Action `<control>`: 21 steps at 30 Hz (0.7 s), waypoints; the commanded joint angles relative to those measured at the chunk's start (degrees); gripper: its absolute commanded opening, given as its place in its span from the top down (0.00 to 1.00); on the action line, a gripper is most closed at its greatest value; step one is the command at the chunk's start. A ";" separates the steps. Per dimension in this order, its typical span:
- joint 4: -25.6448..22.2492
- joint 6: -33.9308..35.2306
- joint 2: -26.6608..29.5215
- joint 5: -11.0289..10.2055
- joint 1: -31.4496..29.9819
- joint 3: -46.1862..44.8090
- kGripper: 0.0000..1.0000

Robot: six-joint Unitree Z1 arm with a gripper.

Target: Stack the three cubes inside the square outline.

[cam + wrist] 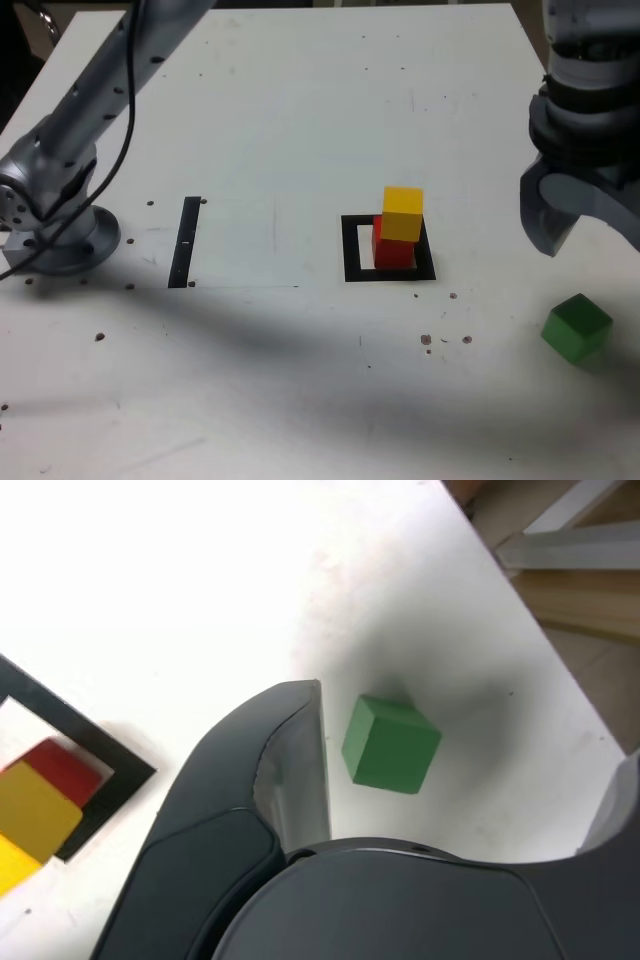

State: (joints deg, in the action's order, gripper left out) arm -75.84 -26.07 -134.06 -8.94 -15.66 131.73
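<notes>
The yellow cube (402, 213) sits on the red cube (393, 252), shifted slightly to the exterior view's right, inside the square outline (352, 250). The green cube (577, 327) lies alone on the white table near the exterior view's right edge. My gripper (590, 235) hangs open above and just behind it. In the wrist view the green cube (391, 744) lies on the table between the spread fingers (295, 770), closer to one of them, untouched. The red cube (62, 768), yellow cube (35, 815) and a corner of the outline (120, 765) show at the side.
A thin black strip (185, 242) lies on the table at the exterior view's left, next to the arm's base (60, 235). The table edge (520, 600) runs close beyond the green cube, with floor past it.
</notes>
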 commanded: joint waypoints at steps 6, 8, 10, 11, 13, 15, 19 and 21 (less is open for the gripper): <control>-0.21 -7.48 -2.48 0.26 -0.07 1.46 0.00; -0.26 -9.11 -3.01 0.67 -0.07 1.61 0.00; -0.49 -10.58 -3.49 1.12 -0.07 1.75 0.00; -0.71 -11.24 -3.75 1.35 -0.07 1.85 0.00; -1.27 -12.36 -4.30 1.74 -0.07 2.08 0.01; -1.90 -13.17 -4.88 2.02 -0.07 2.41 0.01; -2.84 -14.18 -6.17 2.90 -0.07 3.41 0.01; -3.26 -14.37 -6.83 3.30 -0.16 4.02 0.01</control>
State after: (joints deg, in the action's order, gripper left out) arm -78.81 -40.26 -140.35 -5.85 -15.66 135.12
